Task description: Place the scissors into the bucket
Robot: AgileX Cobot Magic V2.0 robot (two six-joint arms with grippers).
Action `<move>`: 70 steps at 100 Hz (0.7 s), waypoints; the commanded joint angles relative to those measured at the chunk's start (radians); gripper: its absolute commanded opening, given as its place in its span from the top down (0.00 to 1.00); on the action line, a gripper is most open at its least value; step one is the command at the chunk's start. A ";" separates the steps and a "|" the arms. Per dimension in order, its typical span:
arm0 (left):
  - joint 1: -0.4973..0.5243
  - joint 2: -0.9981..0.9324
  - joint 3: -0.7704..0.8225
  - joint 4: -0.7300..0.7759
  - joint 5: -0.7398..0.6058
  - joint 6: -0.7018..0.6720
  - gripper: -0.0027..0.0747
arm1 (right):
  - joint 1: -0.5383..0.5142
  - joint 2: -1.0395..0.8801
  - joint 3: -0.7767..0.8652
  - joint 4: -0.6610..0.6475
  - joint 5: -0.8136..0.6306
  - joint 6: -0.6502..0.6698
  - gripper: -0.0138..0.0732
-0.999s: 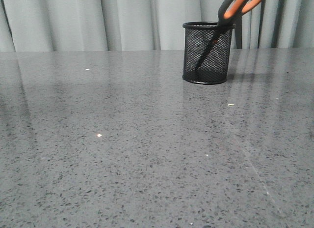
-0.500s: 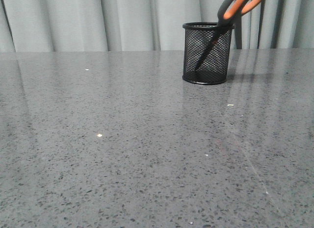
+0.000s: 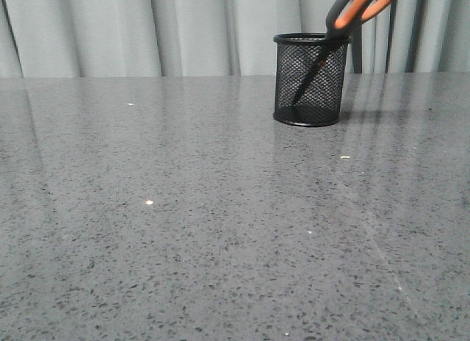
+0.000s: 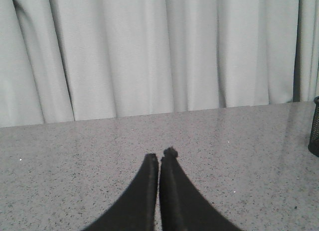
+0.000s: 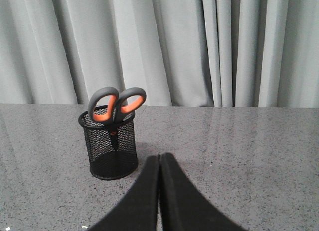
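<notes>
The scissors (image 3: pixel 358 8) stand blades down inside the bucket (image 3: pixel 311 80), a black mesh cup at the far right of the grey table. Their grey handle loops lined in orange lean out over the rim to the right. The right wrist view shows the scissors (image 5: pixel 116 102) in the bucket (image 5: pixel 108 147) too. My right gripper (image 5: pixel 160 156) is shut and empty, back from the bucket and beside it. My left gripper (image 4: pixel 160 154) is shut and empty over bare table; the bucket's edge (image 4: pixel 315 126) shows at that view's border. Neither gripper shows in the front view.
A pale curtain (image 3: pixel 147 29) hangs behind the table's far edge. The grey speckled tabletop (image 3: pixel 183 223) has a few small white flecks (image 3: pixel 149 202) on it.
</notes>
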 commanded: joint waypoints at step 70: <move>0.001 0.007 -0.016 0.235 -0.057 -0.244 0.99 | -0.005 0.003 -0.026 0.005 -0.087 -0.001 0.89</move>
